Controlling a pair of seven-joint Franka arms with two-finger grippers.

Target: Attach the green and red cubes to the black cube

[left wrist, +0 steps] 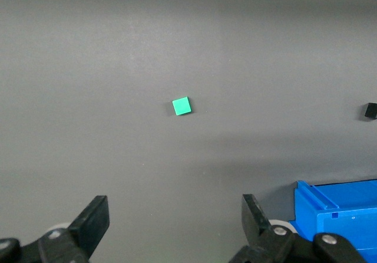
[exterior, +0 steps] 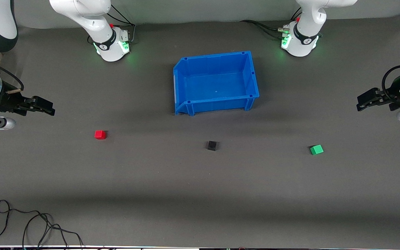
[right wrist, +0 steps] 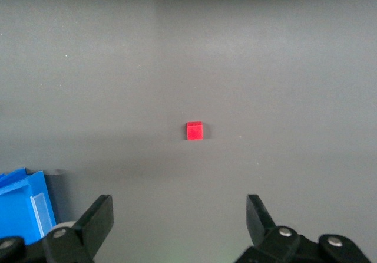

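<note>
The black cube (exterior: 212, 145) sits alone on the table, nearer the front camera than the blue bin (exterior: 216, 83). The red cube (exterior: 100, 134) lies well apart toward the right arm's end, the green cube (exterior: 316, 149) toward the left arm's end. The bin holds nothing visible. All the views show the fingers: the left gripper (left wrist: 175, 224) and right gripper (right wrist: 179, 222) both spread wide, holding nothing, each above the table at its own end.
</note>
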